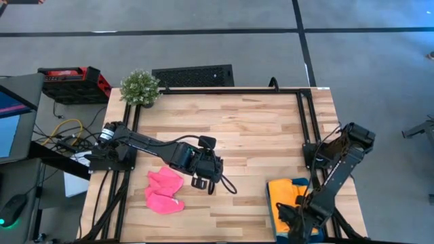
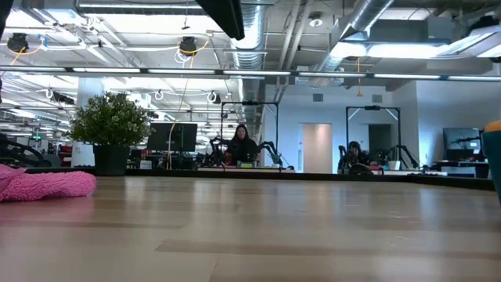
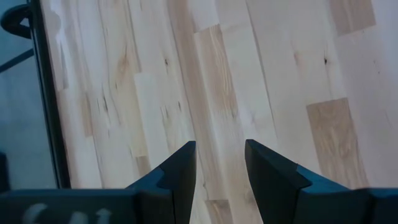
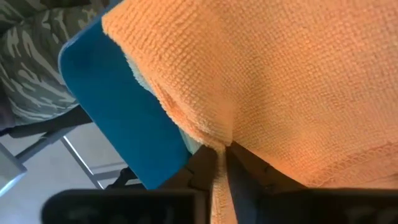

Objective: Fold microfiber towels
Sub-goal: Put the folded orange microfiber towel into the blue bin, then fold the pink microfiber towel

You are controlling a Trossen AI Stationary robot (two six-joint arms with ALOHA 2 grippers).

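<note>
your left tool (image 1: 205, 177) hangs over the middle of the wooden surface (image 1: 230, 122), and its two dark fingers (image 3: 180, 174) stand apart with only bare planks between them, so it is open and carries nothing. just to its left, the hot pink towel (image 1: 164, 190) lies crumpled in a loose heap on the surface, apart from the tool; in the low view it shows as a fuzzy pink mound (image 2: 43, 185) at the left edge.

your right tool (image 1: 296, 215) is down at the near right corner, over the teal tray (image 1: 272, 215). the orange towel (image 1: 287, 191) sits on top of that tray, and a pale cloth edge (image 4: 142, 76) peeks out beneath it, between the orange cloth and the tray (image 4: 118, 99). in the right wrist view the fingers (image 4: 249, 171) stand nearly together with a thin fold of the orange towel (image 4: 292, 81) pinched between them, so the tool is gripping the orange towel at its edge.

a small potted plant (image 1: 140, 87) stands at the far left corner of the surface, well apart from both tools.
</note>
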